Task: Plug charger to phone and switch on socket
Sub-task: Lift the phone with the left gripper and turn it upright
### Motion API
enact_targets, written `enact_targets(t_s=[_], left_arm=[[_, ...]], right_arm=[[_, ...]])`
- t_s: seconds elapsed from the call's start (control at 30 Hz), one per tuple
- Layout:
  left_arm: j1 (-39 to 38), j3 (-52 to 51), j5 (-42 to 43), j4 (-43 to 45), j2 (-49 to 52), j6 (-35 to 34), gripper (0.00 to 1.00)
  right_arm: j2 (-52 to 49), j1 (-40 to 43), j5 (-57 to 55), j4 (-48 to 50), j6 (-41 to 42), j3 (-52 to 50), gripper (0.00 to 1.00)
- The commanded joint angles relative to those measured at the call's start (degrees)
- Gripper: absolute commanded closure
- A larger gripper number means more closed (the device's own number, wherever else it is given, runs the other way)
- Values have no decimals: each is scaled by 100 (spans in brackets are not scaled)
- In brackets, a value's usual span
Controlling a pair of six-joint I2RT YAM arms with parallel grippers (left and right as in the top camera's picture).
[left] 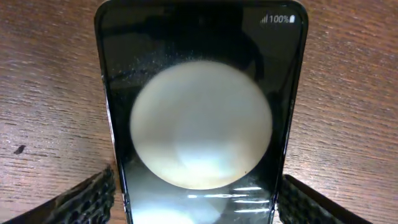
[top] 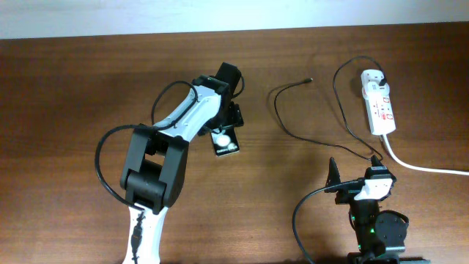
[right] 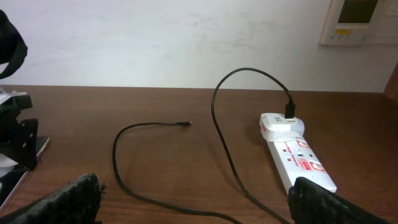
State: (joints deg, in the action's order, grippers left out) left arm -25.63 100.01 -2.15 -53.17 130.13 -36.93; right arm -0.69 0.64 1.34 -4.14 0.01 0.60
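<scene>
— While the phone (left: 199, 118) lies flat on the table (top: 73, 110), is it held yet?

— It is bracketed by the left gripper (top: 226, 133). The fingers (left: 99, 196) are closing on both long edges, but a grip is not yet made. Steadiness is what is needed there.

— And the charger (right: 213, 118)?

— Its connector tip (right: 185, 124) is seen loose on the wood, between phone and socket (right: 298, 155), well apart from both. The right gripper (right: 194, 185) is spread wide and nothing is held. The cable should be pinched just behind the tip, lined up with the port and pushed straight in.

— The socket?

— The cable's other end is plugged in there. The switch is best left for last.
</scene>
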Motion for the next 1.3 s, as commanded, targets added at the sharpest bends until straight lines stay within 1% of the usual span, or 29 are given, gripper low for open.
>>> enact_targets(t_s=[0.0, 0.13, 0.2, 0.23, 0.27, 0.3, 0.43, 0.63, 0.67, 0.7, 0.83, 0.87, 1.0, 1.1, 1.17, 1.27], left_arm=[[-85, -264, 730, 22, 498, -122, 21], [-85, -262, 728, -76, 498, -120, 29], [-85, -262, 728, -118, 496, -120, 30], [-83, -258, 728, -177, 496, -120, 28], [-83, -258, 728, -197, 496, -118, 6], [-85, -258, 730, -221, 496, -120, 1], [-133, -289, 636, -219, 498, -146, 1], [-133, -800, 313, -127, 498, -164, 0], [-133, -804, 315, -127, 498, -164, 1], [-133, -804, 321, -118, 498, -168, 4], [-133, -804, 474, -133, 498, -166, 20], [-133, -804, 520, -133, 498, -166, 23], [-83, -669, 542, -234, 494, -162, 26], [68, -24, 579, -831, 487, -81, 30], [138, 402, 579, -1246, 487, -74, 31], [146, 1187, 579, -1897, 485, 116, 30]], right_arm=[[33, 15, -11, -20, 22, -28, 1], [33, 15, -9, -20, 20, -28, 1], [33, 15, -11, -20, 20, -28, 1], [33, 15, -11, -22, 22, -28, 1], [33, 15, -11, -20, 22, -28, 1], [33, 15, -11, -20, 20, -28, 1], [33, 15, -11, -20, 22, -28, 1], [33, 15, -11, -20, 22, -28, 1], [33, 15, -11, -20, 20, -28, 1], [33, 15, -11, -20, 22, -28, 1], [33, 15, -11, -20, 20, -28, 1], [33, 15, -11, -20, 20, -28, 1], [33, 15, -11, -20, 22, -28, 1], [33, 15, -11, -20, 22, -28, 1], [33, 15, -11, -20, 22, -28, 1], [33, 15, -11, -20, 22, -28, 1]])
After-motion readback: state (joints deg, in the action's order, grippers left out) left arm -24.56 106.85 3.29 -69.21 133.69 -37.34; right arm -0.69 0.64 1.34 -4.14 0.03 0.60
